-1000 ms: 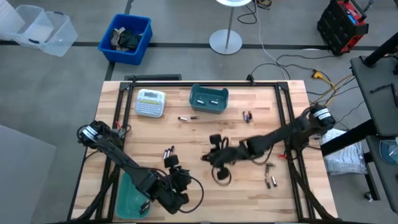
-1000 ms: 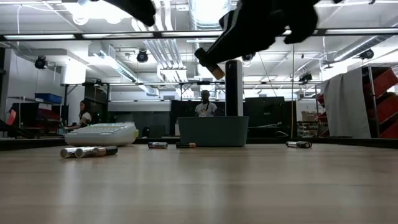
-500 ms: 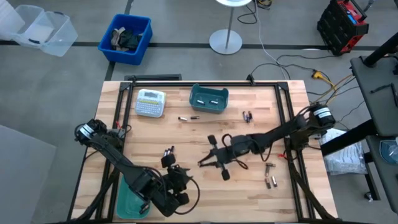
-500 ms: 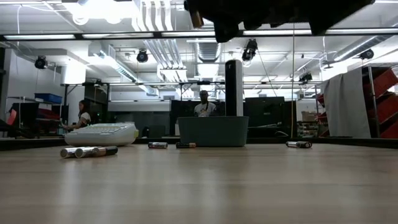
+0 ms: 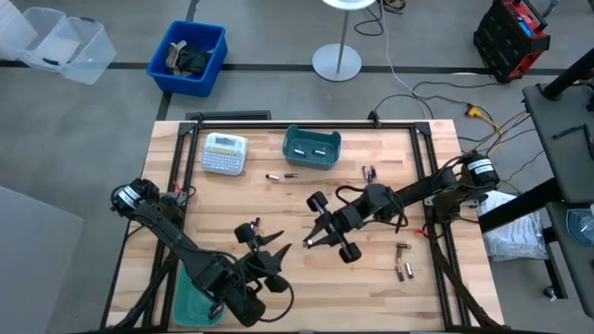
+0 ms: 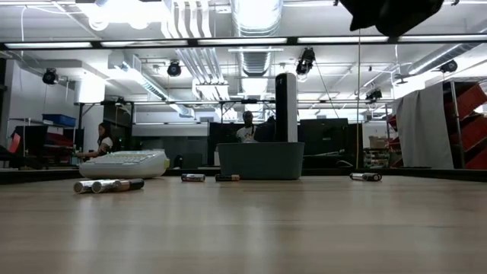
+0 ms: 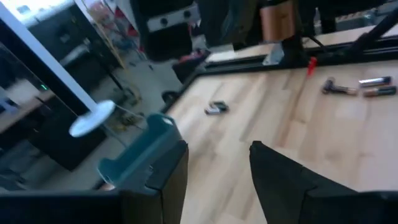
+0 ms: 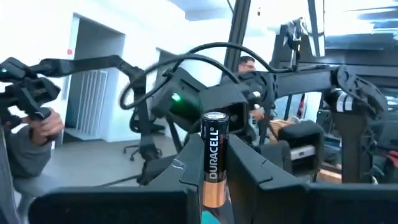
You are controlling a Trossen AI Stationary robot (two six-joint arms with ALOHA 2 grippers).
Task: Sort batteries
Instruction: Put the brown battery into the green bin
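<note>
Right pincer (image 8: 214, 186) clenched on Duracell battery (image 8: 212, 163), mid-surface | left pincer (image 7: 217, 168) released, waiting | I'd hold grip firm, release low inside teal bin (image 5: 312, 148).

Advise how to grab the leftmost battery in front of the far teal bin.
Grip the battery at mid-body from straight above, closing across its width: it lies flat, lengthwise along the bin front, apart from its neighbour. Use the open left gripper.

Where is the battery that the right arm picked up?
The Duracell battery stands clamped in the right pincer, which the high view puts above mid-table, below the teal bin.
</note>
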